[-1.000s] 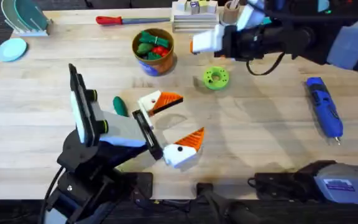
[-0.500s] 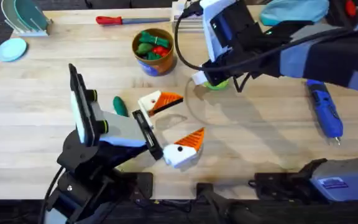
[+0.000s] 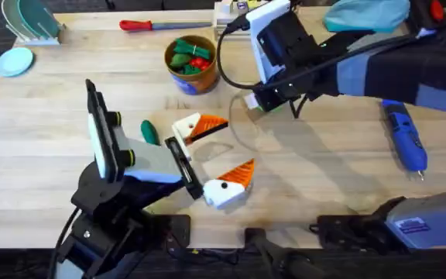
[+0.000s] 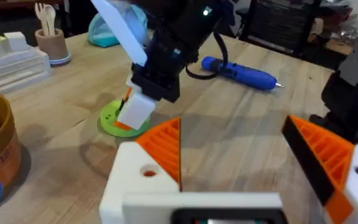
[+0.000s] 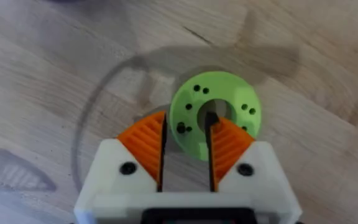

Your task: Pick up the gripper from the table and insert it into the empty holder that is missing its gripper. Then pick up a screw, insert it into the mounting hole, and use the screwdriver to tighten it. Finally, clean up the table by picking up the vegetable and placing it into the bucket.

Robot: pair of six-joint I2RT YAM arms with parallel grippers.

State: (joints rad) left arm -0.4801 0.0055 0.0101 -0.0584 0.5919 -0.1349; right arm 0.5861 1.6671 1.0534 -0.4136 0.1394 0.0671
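While my left gripper (image 3: 219,155) is resting spread wide and empty on the table, I am holding my right gripper (image 5: 187,127), pads slightly parted and gripping nothing, over the lime-green disc (image 5: 229,93), apparently to pinch the disc itself.

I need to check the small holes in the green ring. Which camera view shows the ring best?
The right wrist view: the green ring faces the camera, its holes plain, just beyond the right gripper. The left wrist view shows it edge-on, partly behind that gripper. Overhead, only a sliver peeks out.
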